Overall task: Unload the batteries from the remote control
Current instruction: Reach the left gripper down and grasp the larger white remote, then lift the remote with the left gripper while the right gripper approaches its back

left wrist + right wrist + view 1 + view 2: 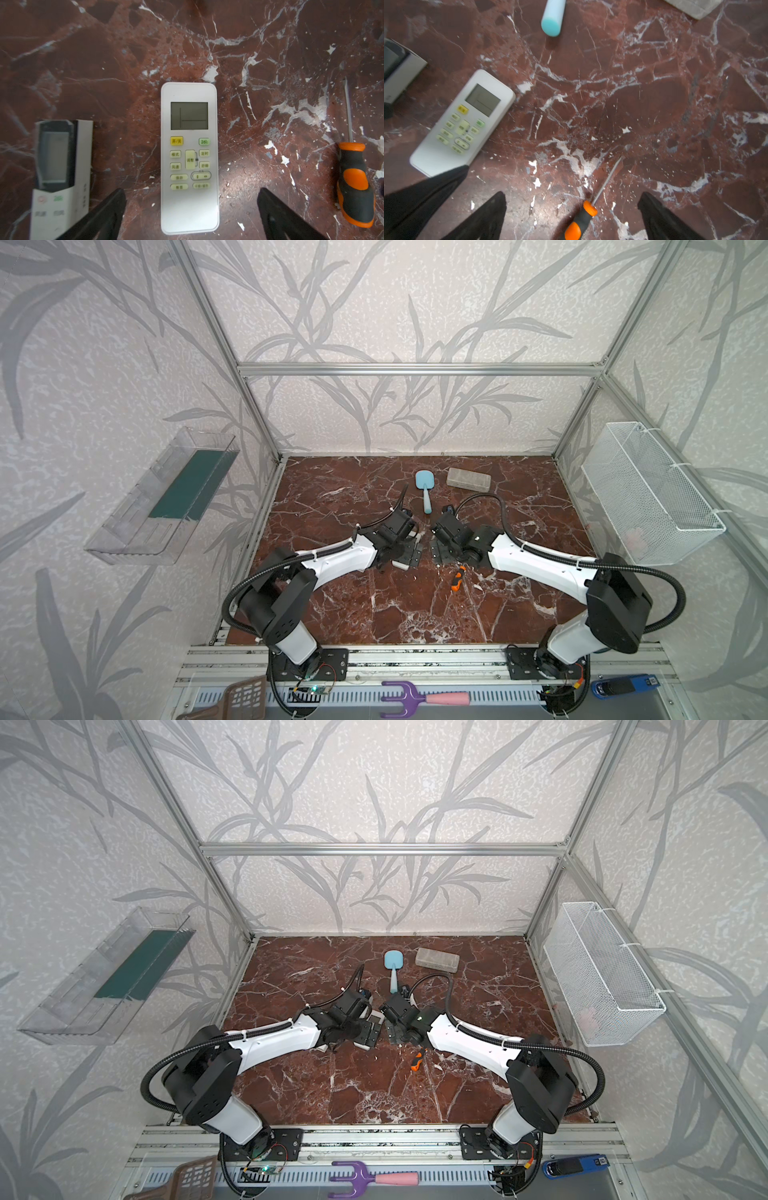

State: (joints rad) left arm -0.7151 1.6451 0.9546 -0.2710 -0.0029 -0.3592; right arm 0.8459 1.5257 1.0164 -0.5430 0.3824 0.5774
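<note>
White smooth slab-shaped remote (189,158) lies on veined red marble (104,62); left tool (191,191) and right tool (572,194) gape wide.

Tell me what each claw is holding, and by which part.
Nothing. The left claw stands open above the white remote, the right claw open above the screwdriver; neither grips anything.
</note>
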